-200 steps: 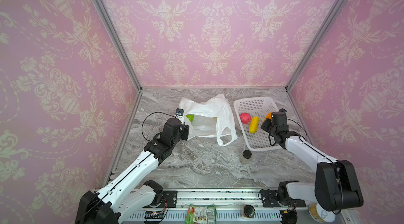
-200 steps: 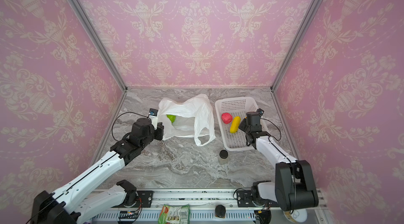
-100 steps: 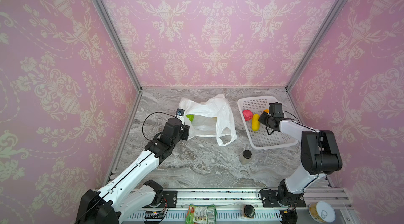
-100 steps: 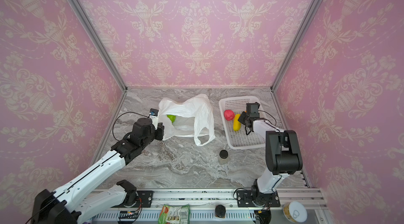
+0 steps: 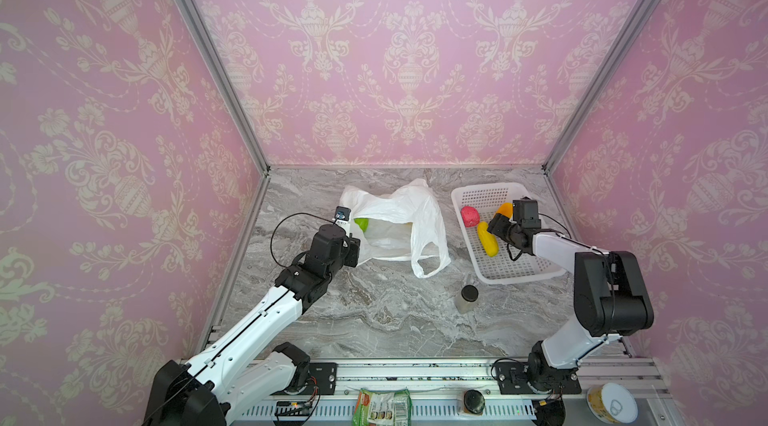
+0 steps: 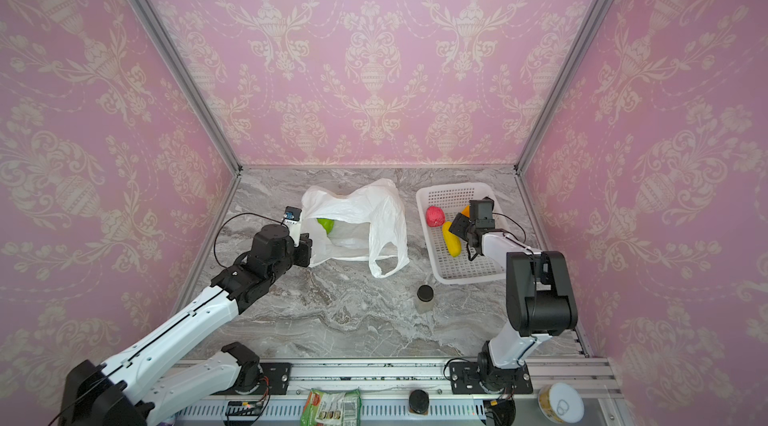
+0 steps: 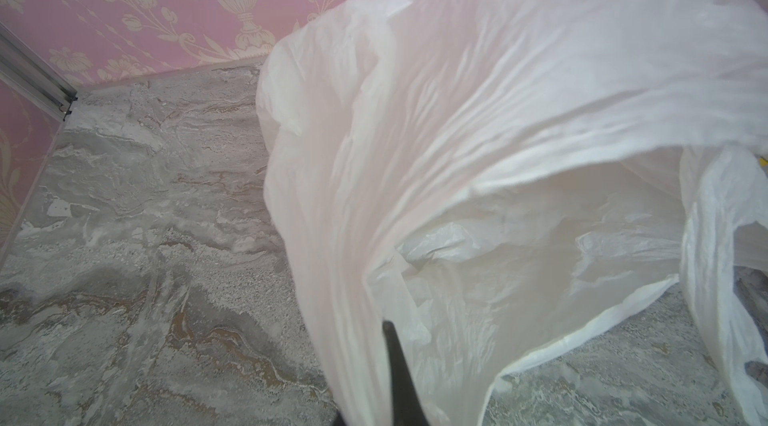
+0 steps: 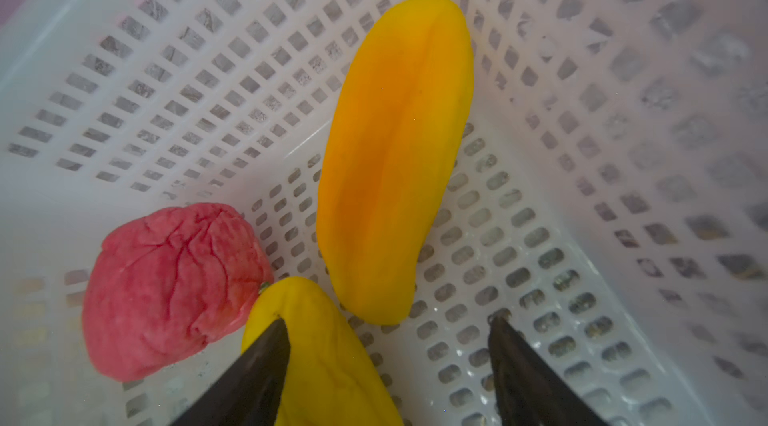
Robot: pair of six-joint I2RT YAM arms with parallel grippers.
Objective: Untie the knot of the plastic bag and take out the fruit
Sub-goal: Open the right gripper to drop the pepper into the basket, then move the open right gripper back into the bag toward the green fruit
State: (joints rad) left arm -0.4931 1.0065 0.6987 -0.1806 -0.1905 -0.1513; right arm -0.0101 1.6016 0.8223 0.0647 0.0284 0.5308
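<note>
Left gripper (image 5: 354, 243) clamps the rim of the thin white crinkly plastic bag (image 5: 399, 212); 1 round green fruit (image 5: 362, 223) lies inside. Right gripper (image 8: 389, 320), spread and empty, hangs over the white perforated basket (image 5: 486, 195) beside the bag. Risk: rim slips, mouth collapses over the fruit.

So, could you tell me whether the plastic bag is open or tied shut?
Open: the plastic bag gapes wide, with a green fruit visible inside.
</note>
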